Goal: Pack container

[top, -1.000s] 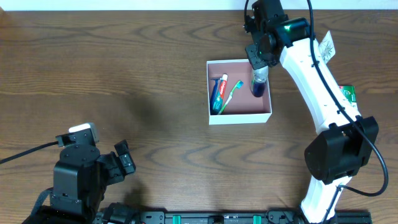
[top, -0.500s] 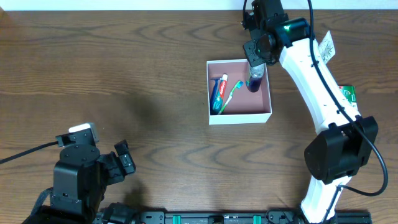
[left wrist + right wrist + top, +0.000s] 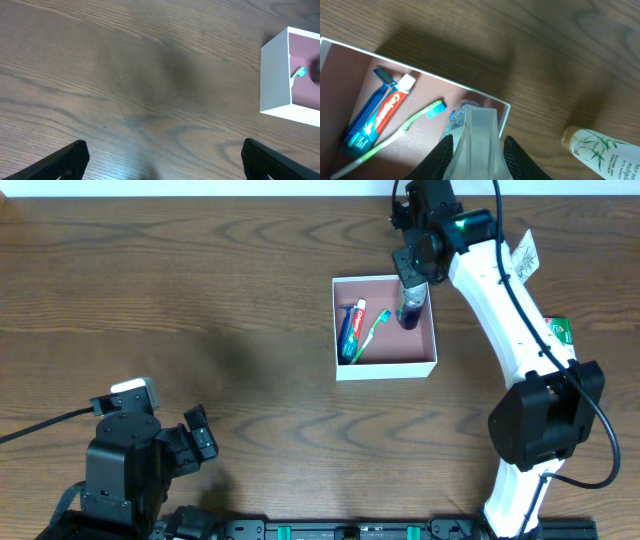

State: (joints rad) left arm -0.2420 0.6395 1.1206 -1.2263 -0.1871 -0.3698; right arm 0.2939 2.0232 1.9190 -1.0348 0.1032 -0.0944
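Right wrist | right tool [image 3: 480,155] grips clear bottle [image 3: 481,125] | Colgate tube [image 3: 382,117] in container [image 3: 350,80] | left tool [image 3: 162,150] wide open

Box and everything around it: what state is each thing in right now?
box: open, upright on the table, partly packed.
razor: lying flat inside the box.
toothpaste: capped, lying inside the box beside the razor.
toothbrush: lying inside the box.
clear bottle: tilted in the box's corner, gripped.
right gripper: shut on the clear bottle.
left gripper: open, empty.
bamboo-label bottle: standing on the table outside the box.
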